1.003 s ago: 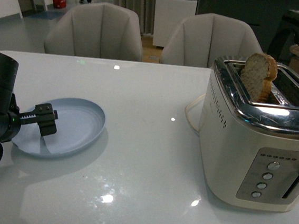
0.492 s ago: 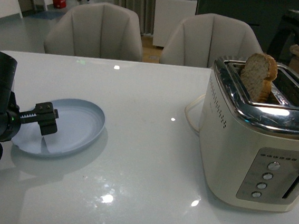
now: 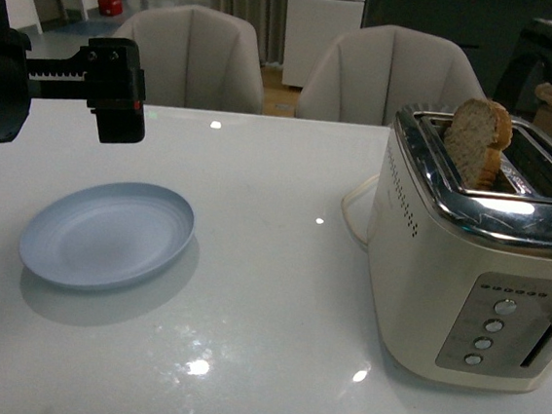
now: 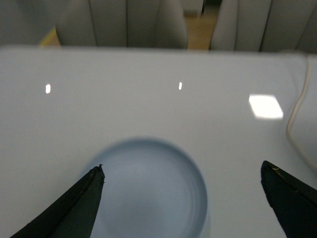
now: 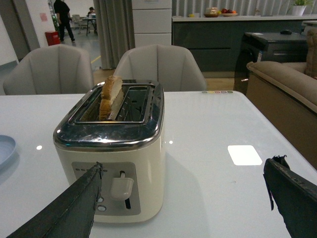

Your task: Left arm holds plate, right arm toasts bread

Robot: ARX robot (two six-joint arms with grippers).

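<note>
On my far left, the left gripper [image 3: 116, 89] has come up off the plate [image 3: 107, 235]; half a second ago its fingers were down over the near rim, and now it hangs above the table [image 3: 275, 217] with nothing in it, jaws spread wide in the left wrist view. The plate lies flat and alone on the table, so I judge the holding step undone or let go. Moving right, the bread [image 3: 478, 138] stands in the toaster [image 3: 476, 265], in its left slot, unchanged. The right gripper [image 5: 183, 198] faces the toaster with fingers wide apart, empty; whether the lever [image 5: 121, 187] is pressed down I cannot quite tell.
</note>
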